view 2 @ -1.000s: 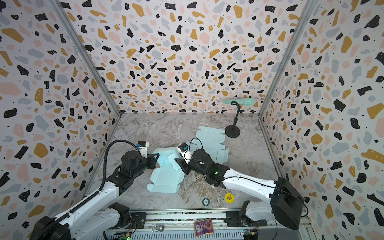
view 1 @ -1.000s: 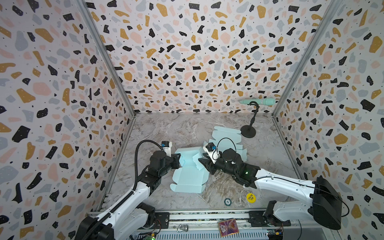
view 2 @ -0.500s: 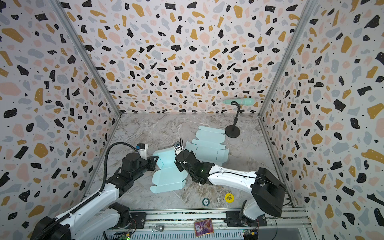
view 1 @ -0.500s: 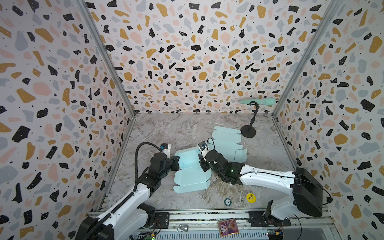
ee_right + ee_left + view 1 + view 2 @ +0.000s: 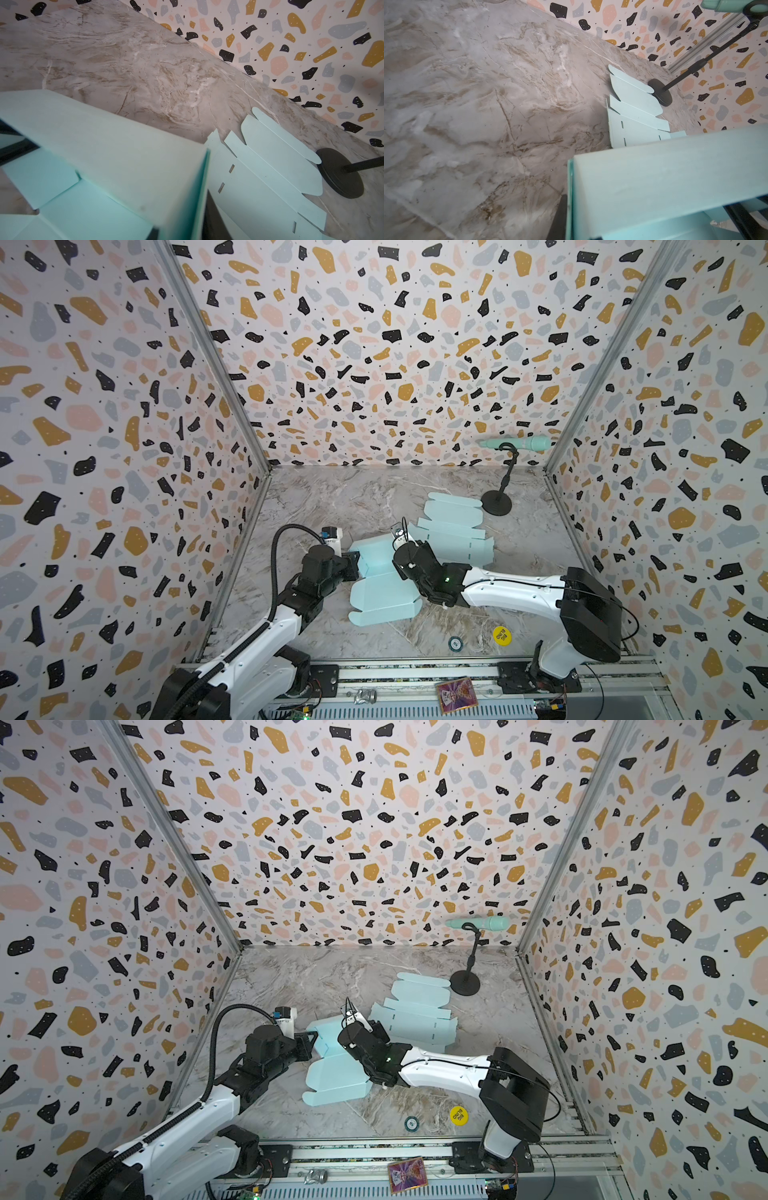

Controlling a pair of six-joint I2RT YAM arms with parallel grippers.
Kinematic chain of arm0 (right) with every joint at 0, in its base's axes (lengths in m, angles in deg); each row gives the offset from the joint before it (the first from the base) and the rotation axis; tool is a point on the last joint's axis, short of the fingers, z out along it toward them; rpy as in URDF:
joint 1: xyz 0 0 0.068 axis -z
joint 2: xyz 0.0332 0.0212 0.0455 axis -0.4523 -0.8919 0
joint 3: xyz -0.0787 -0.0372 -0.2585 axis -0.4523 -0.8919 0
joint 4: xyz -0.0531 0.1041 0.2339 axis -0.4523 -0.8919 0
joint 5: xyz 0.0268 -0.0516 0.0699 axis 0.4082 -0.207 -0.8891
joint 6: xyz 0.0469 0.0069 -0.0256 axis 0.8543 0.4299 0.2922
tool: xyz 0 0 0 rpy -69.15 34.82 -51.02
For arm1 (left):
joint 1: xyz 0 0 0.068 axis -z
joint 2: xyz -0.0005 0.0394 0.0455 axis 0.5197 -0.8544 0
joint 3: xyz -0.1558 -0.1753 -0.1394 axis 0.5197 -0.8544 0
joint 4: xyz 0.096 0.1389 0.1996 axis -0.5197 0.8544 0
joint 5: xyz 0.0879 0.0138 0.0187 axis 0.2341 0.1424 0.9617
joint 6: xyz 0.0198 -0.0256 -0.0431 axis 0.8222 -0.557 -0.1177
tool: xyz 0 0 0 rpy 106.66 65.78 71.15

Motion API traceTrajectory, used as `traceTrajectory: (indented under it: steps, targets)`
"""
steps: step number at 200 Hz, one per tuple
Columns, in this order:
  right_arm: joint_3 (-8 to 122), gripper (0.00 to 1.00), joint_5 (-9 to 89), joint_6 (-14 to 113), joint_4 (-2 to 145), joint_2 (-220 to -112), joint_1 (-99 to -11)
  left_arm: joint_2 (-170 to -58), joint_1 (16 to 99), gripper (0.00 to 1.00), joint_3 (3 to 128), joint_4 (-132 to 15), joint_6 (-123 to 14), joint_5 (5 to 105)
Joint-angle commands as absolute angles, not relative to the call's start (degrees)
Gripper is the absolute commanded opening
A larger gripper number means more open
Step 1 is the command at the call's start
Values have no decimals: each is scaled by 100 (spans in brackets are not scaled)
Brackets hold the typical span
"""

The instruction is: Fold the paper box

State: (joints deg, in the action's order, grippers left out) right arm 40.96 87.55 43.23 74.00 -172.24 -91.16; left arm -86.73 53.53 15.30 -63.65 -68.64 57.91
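The paper box (image 5: 382,593) (image 5: 332,1077) is pale teal card, half formed: its back and side walls stand up while the lid panel lies flat on the marble desk (image 5: 353,497). It sits front and centre, between the two arms and beside a stack of flat teal blanks (image 5: 453,531). Its long side runs left to right, the right end turned slightly toward the back, and the lid reaches toward the front rail. The left gripper (image 5: 355,564) (image 5: 309,1042) is clenched on the left wall. The right gripper (image 5: 401,568) (image 5: 351,1044) straddles the right wall, but I cannot tell if it presses. Only the top views show the lid and both arms. The left wrist view shows the wall's outer face (image 5: 654,176) beside a dark finger (image 5: 559,218). The right wrist view shows the inside, with an inner flap lying on the floor of the box (image 5: 124,155), and a finger (image 5: 212,220) outside the wall.
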Motion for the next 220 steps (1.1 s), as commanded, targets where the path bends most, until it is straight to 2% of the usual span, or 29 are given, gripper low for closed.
traceTrajectory:
  steps: [1,75,120,180,220]
  targets:
    - [4389,16,9135,4238,6963,-17527,-9189,-8637,5480,0,1531,-7187,-6903,5095]
    - [4772,8,10087,4240,6789,-18106,-9235,-8678,5591,0,1459,-7447,-7088,5090]
    - [4779,17,10316,4285,6841,-18161,-9263,-8742,5609,0,1397,-7535,-7134,5212]
    - [4726,8,10373,4218,7010,-18267,-9242,-8822,5609,0,1336,-7607,-7159,5307]
    - [4634,20,10509,4157,7146,-18135,-9355,-8821,5614,0,1286,-7658,-7199,5401]
